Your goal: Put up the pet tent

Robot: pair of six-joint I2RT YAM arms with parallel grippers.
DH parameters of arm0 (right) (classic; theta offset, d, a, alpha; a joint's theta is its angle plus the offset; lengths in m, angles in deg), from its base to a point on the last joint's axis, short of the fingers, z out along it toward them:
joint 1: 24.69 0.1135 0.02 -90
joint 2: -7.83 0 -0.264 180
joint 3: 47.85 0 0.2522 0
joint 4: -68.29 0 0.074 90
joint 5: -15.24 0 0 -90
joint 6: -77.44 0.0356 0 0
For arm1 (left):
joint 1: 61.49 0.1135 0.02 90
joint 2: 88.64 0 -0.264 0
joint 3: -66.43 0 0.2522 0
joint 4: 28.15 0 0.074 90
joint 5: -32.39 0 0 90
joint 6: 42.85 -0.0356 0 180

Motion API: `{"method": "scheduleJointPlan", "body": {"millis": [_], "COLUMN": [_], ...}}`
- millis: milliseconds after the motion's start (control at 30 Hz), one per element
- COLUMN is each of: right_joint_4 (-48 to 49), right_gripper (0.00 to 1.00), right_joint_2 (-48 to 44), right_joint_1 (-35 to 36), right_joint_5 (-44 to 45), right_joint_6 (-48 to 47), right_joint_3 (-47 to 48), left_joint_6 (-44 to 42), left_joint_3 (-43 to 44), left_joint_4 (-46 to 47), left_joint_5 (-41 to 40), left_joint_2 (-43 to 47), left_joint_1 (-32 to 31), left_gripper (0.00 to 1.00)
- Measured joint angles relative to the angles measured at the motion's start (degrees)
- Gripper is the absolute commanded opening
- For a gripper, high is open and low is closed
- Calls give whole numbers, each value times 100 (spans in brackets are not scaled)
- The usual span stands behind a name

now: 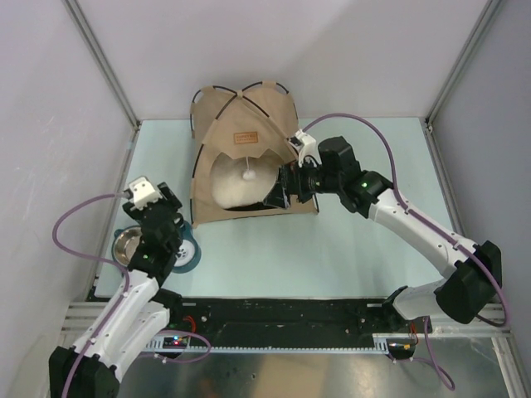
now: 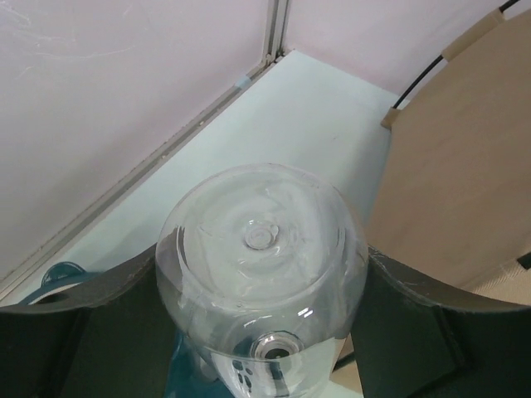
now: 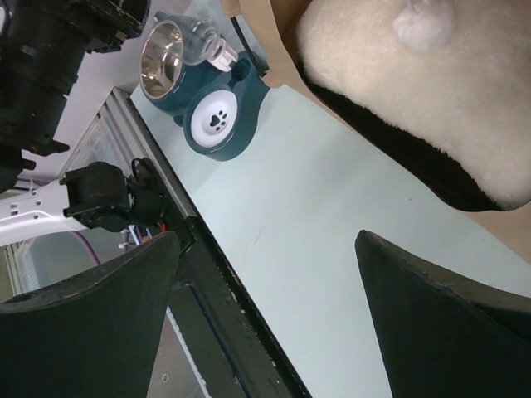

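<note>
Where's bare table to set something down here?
Widest free patch: table between pet tent front and near rail, right of the feeder. Narrower strip between tent and left wall. Crowded: front-left corner, left gripper over feeder; tent mouth, where open right gripper sits.

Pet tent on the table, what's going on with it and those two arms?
The tent stands upright at the table's far side with a pillow inside. The right gripper, open and empty, hovers at its opening. The left gripper straddles a clear bottle over the teal feeder; whether it grips the bottle is unclear.
</note>
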Motion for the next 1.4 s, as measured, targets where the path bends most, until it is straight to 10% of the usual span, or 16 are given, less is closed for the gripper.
{"method": "scheduleJointPlan", "body": {"millis": [1400], "right_joint_4": [-138], "right_gripper": [92], "right_joint_2": [7], "right_joint_1": [-540], "right_joint_5": [-739], "right_joint_6": [236], "right_joint_3": [-11], "left_joint_6": [-1086], "left_joint_3": [-1228], "left_joint_4": [2750], "left_joint_5": [-1158], "left_joint_2": [-813], "left_joint_1": [-970], "left_gripper": [49]}}
